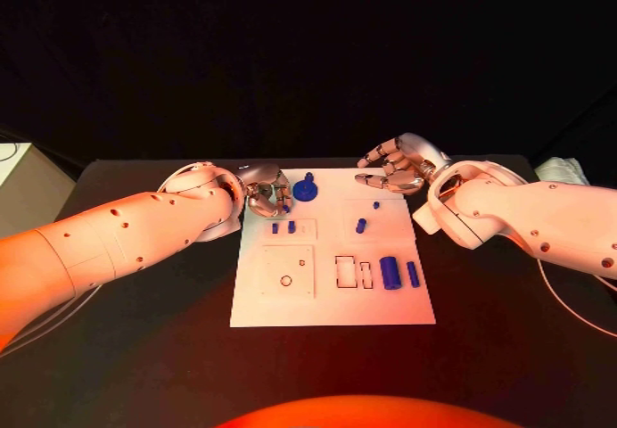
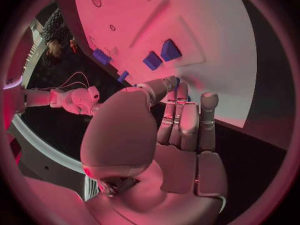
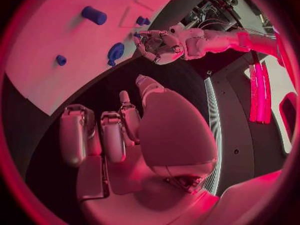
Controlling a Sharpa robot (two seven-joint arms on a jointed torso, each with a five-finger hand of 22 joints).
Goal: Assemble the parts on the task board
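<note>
Left hand [image 1: 267, 190] covers task board [image 1: 332, 308] far-left corner; fingers' contents unclear.

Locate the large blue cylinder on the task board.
In the head view the large blue cylinder lies near the task board's right edge, between a slimmer blue part and a rectangular slot.

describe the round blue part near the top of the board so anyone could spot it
Start at the white task board in the middle of the black table. Along its far edge, between the two hands, lies the round blue part. It is a disc with a stub, unlike the small pegs and long cylinders nearer the robot.
</note>
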